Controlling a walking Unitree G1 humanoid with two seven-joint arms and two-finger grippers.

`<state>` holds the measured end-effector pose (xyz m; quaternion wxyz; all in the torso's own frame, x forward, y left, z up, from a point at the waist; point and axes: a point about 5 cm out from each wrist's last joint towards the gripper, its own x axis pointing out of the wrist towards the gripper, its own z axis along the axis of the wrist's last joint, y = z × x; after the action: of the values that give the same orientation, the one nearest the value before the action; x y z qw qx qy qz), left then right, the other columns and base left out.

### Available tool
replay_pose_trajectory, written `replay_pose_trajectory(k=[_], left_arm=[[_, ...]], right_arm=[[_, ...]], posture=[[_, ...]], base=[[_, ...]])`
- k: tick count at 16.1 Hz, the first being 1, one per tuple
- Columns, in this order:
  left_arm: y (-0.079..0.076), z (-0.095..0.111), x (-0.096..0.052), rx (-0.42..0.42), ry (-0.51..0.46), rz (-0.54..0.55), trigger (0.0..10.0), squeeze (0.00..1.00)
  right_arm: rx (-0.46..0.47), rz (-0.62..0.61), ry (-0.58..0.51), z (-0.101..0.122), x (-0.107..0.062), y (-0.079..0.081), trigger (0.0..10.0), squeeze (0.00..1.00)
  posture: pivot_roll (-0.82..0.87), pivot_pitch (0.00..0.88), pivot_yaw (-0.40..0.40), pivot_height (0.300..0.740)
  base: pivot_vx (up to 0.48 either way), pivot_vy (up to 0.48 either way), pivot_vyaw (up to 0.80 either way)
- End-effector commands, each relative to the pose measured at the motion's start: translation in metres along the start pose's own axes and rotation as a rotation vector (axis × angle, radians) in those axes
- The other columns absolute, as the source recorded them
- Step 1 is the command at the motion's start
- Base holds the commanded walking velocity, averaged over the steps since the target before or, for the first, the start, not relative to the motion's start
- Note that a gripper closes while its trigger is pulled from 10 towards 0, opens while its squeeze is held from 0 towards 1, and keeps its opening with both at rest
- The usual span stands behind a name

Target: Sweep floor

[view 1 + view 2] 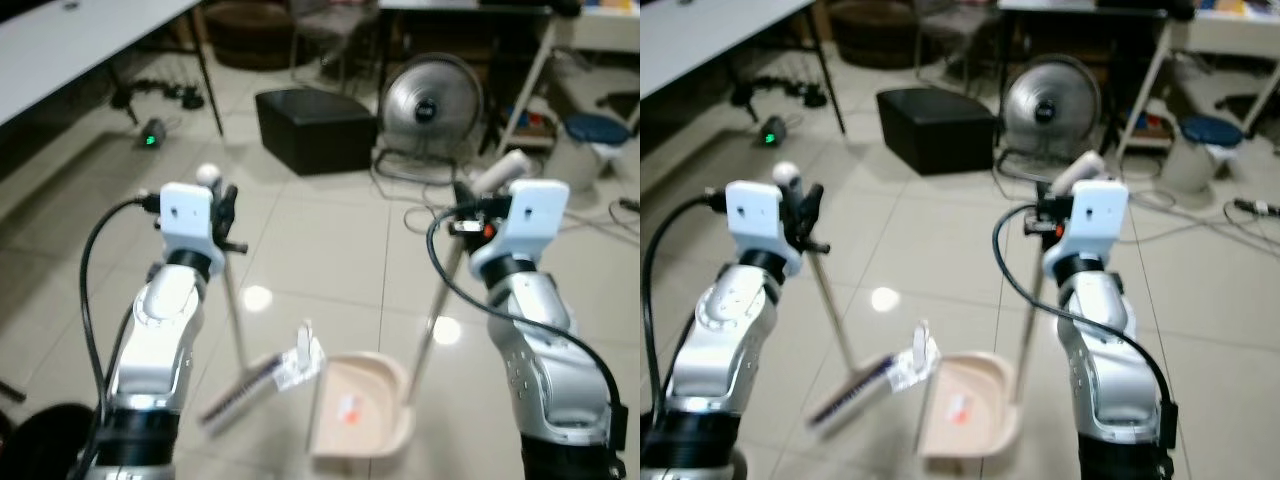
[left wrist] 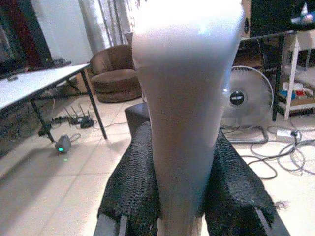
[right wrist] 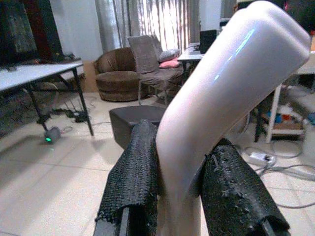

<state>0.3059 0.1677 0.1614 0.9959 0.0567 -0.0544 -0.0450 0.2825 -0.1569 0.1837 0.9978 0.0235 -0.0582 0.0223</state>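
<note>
My left gripper (image 1: pixel 226 212) is shut on the top of a broom handle (image 2: pixel 184 98). The thin shaft runs down to the broom head (image 1: pixel 245 388) above the tiled floor. Against the bristles lies a crumpled clear wrapper (image 1: pixel 302 358), just left of a beige dustpan (image 1: pixel 362 405) with a small reddish scrap inside. My right gripper (image 1: pixel 470 212) is shut on the dustpan's long upright handle (image 3: pixel 216 103), whose pale bent grip rises above the fingers (image 3: pixel 133 182). The dustpan hangs just above the floor between my two arms.
A black box (image 1: pixel 315 128) and a standing fan (image 1: pixel 432 105) are ahead on the floor, with cables (image 1: pixel 600 225) trailing right. A white table (image 1: pixel 60 50) stands at left, a blue-lidded bin (image 1: pixel 590 150) at right. Open tiles lie in front.
</note>
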Motion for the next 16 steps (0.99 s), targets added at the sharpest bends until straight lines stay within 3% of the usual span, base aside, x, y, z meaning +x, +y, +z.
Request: replay_pose_trajectory(k=[1, 12, 16], left_arm=[[-0.0072, 0.011, 0.0017, -0.007, -0.053, -0.022, 10.0, 0.0], [-0.0107, 0.0108, 0.0028, -0.009, -0.052, -0.036, 10.0, 0.0], [-0.0099, 0.0099, 0.0021, -0.004, -0.048, -0.037, 10.0, 0.0]], right_arm=[[-0.035, -0.017, -0.029, 0.0075, -0.0008, -0.0058, 10.0, 0.0], [-0.009, -0.045, -0.054, 0.0104, 0.0001, -0.0082, 10.0, 0.0], [-0.045, -0.035, -0.061, 0.0119, 0.0022, -0.0079, 10.0, 0.0]], posture=[[-0.01, 0.029, 0.038, 0.74], [-0.01, 0.032, 0.041, 0.74], [-0.01, 0.033, 0.039, 0.74]], base=[[0.375, 0.0, 0.0], [0.392, 0.0, -0.05], [0.393, 0.0, -0.14]])
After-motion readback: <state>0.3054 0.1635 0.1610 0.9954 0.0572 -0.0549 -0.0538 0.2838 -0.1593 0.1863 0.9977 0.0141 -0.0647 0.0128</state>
